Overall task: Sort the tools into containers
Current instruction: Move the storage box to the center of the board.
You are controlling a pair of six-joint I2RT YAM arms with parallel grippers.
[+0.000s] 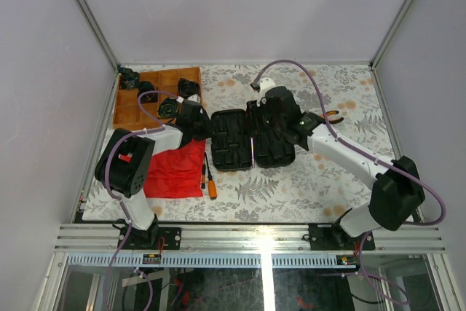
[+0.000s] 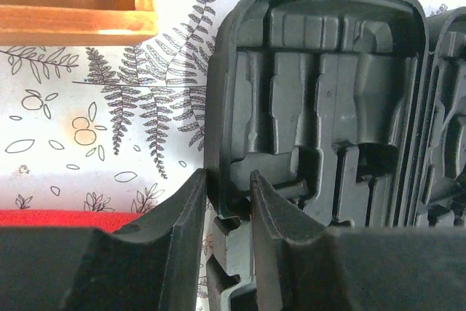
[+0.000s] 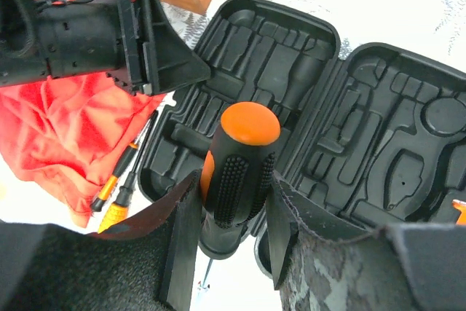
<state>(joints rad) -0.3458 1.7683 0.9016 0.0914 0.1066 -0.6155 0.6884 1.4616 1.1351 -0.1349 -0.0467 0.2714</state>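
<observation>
Your left gripper (image 2: 227, 205) was down on the left rim of the case (image 1: 227, 147). Its fingers were narrow and pinched on the wall, one outside and one inside against the moulded slots.

The case lay open and flat in the middle of the table (image 1: 320, 180), both halves facing up, and I saw no tool in any slot that showed.

Your right gripper (image 3: 234, 180) hung over the open case, clamped on a screwdriver (image 3: 246, 125). Both fingers pressed the black ribbed part of the handle. The orange cap pointed up and the thin shaft ran down beneath it.

Two slim drivers (image 1: 209, 180) lay side by side on the table, near of the case's left half and just right of the red cloth (image 1: 175, 172). One seemed to touch the cloth's edge, though I couldn't be sure.

The pliers (image 1: 336, 116) sat on the table right of the case, just beyond your right arm. Only the orange handles showed.

The wooden tray (image 1: 129, 111) stood at the far left corner, left of the case, with dark items in some compartments that I couldn't make out.
</observation>
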